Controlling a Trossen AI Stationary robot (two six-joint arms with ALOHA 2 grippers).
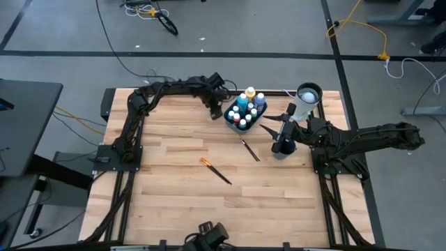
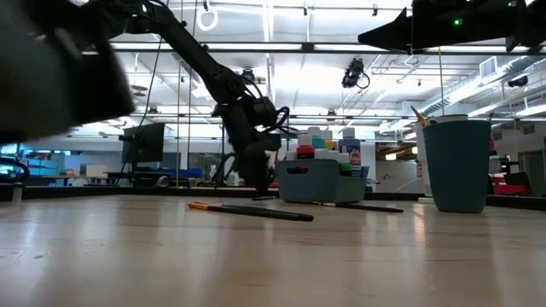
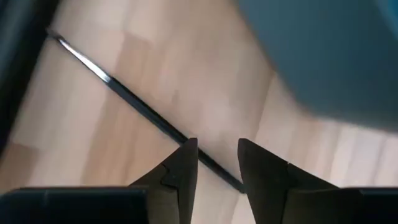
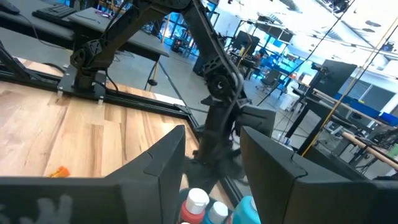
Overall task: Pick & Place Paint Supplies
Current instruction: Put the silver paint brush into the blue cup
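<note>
Two dark arms work a wooden table (image 1: 174, 174) strewn with paint supplies. At the far side, the left gripper (image 1: 214, 111) hangs low just beside a blue-grey caddy (image 1: 252, 124) packed with small paint bottles (image 1: 245, 108), its fingers parted by a narrow gap directly over a thin dark brush (image 3: 124, 96) lying on the boards (the wrist view shows the handle running under the fingertips, nothing pinched between them). Whether the fingers touch the brush cannot be told.

The right gripper (image 1: 283, 132) hovers on the caddy's other side, near a tall cup (image 1: 306, 97) at the table's right edge; its fingers stand spread with nothing between them, bottle caps (image 4: 198, 200) showing just beyond them.

Two more brushes lie loose on the open boards: one dark-handled brush (image 1: 250, 150) just in front of the caddy, and one with an orange tip (image 1: 215, 171) farther out toward the middle.

The step in hand looks like the pick-up of the brush beside the caddy by the left arm. The next move probably calls for settling the fingers squarely on either side of that slender handle and closing firmly, since so thin a shaft lying flat on wood could easily roll or slip out of a loose pinch. The two brushes on the open table remain to be collected.
</note>
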